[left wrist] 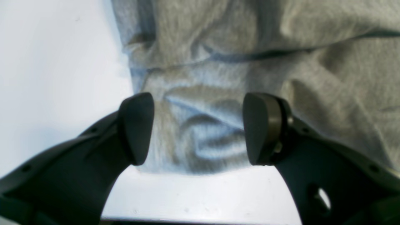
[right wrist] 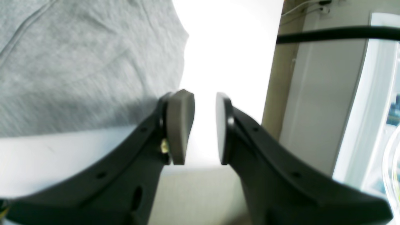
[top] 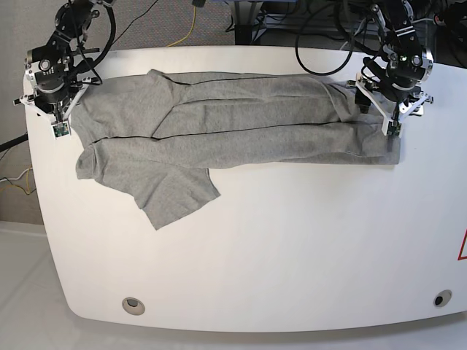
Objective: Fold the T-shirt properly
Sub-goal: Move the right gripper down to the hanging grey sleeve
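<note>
- The left fingers [left wrist: 198, 128] stood wide apart with nothing between the pads, hanging over a rumpled end of the T-shirt [left wrist: 250, 62]; cloth lay directly under the gap and ran on ahead and off to one side.
- The right fingers [right wrist: 204, 128] showed a narrow gap with only white bench [right wrist: 225, 47] between them, gripping nothing; the T-shirt's edge [right wrist: 78, 62] lay just to one side of one pad, not between the two.
- In the base view the T-shirt [top: 241, 124] lay stretched across the far half of the bench [top: 292, 255], long axis running side to side, one arm at each end: the left fingers [top: 395, 117] at that view's right end, the right fingers [top: 55, 109] at its left.
- A sleeve flap [top: 175, 197] stuck out toward the near edge, closer to the right arm.
- The left arm looked better placed for a first pinch; the right would need to shift over the cloth.
- The near half of the bench was bare, giving room to fold toward; the far edge ran close behind the cloth.
</note>
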Available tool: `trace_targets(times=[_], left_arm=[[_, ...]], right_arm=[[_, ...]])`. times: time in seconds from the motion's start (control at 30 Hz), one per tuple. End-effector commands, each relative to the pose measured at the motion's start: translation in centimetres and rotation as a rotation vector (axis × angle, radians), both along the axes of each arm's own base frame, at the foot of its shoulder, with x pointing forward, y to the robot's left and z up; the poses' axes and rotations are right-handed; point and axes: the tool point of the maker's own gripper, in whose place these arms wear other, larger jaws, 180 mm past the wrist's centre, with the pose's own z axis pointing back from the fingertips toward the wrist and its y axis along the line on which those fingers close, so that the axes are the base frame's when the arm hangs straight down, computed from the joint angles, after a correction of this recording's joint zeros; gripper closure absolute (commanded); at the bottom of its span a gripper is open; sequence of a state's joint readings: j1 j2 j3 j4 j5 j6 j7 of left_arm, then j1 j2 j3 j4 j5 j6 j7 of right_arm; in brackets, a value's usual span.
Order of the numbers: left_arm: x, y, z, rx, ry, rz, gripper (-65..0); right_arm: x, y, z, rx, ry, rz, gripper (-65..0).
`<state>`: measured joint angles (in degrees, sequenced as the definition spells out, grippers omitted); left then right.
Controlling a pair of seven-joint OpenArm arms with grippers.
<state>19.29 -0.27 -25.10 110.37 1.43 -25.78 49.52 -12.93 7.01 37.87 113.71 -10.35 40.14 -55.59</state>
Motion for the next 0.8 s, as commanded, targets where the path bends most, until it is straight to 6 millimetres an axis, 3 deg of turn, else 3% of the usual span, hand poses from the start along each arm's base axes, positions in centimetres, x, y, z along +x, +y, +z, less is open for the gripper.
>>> trace_targets(times=[0.0, 0.2, 0.47, 0.63, 0.77], left_arm=[[0.9, 0.5, 1.4, 0.012, -0.066, 0.004, -40.9], [1.1, 0.4, 1.6, 0.011, -0.074, 0.002, -39.6], [1.2, 0.1, 1.4, 0.006, -0.072, -0.008, -18.2], [1.4, -0.5, 1.4, 0.000, -0.072, -0.022, -16.0], [1.3, -0.5, 1.3, -0.001, -0.071, -0.024, -15.8]], right_arm=[[1.7, 0.0, 1.7, -0.019, -0.067, 0.023, -14.9], [5.7, 3.1, 2.9, -0.004, -0.126, 0.124, -15.0], [10.6, 7.5, 5.2, 0.013, -0.213, 0.261, -14.9], [12.7, 9.3, 6.6, 0.014, -0.258, 0.318, -14.9], [14.0, 10.7, 6.7, 0.019, -0.245, 0.356, -15.0]])
